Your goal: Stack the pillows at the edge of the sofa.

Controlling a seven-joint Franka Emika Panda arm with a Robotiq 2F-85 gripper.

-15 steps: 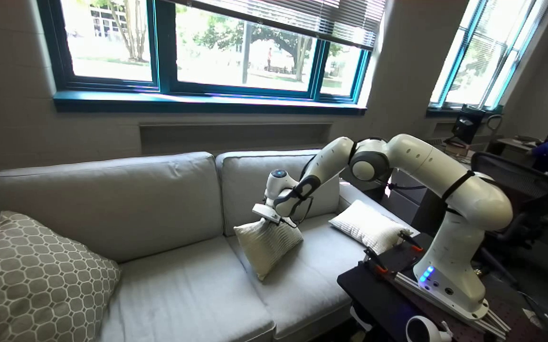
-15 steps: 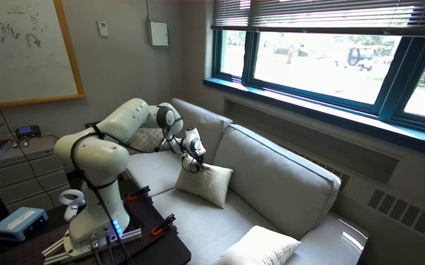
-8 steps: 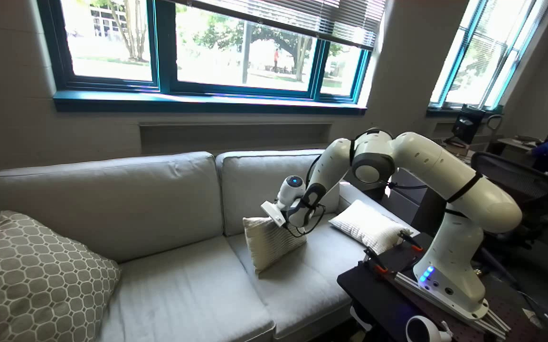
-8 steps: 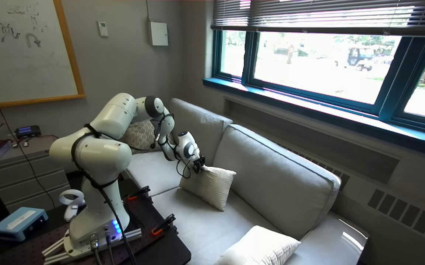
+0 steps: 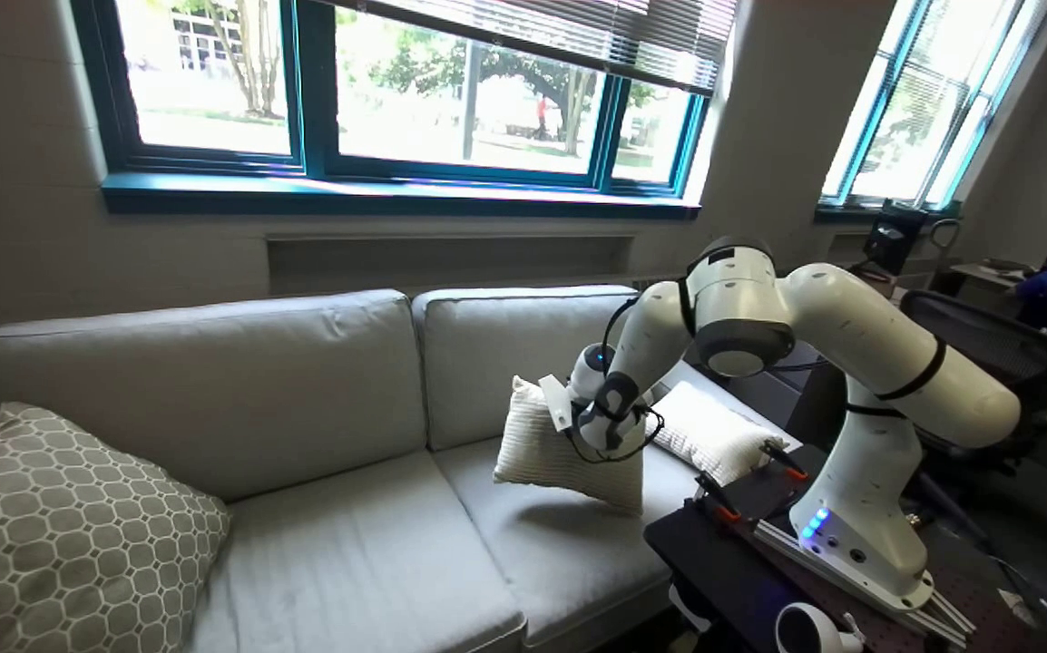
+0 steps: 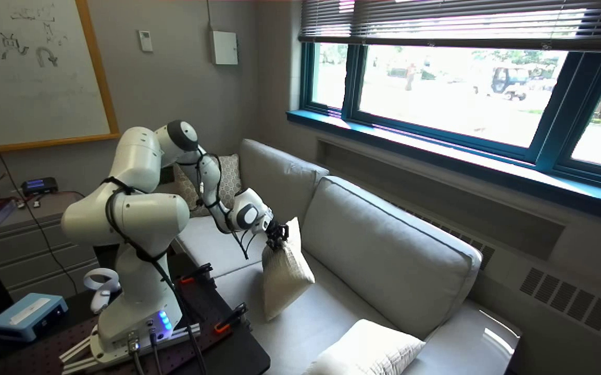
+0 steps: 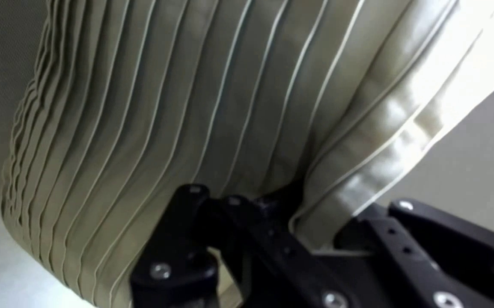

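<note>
Pillow [image 6: 287,281], pinched in fingers [image 7: 397,239], long axis slanting, corner down

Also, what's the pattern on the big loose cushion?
The loose cushion has pale-outlined octagons on grey-beige, clearest in an exterior view.

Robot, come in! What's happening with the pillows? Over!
Hand closed on one white pillow, tilted over the sofa, unstacked. Other white pillow by the sofa arm. No obstacle seen between.
</note>
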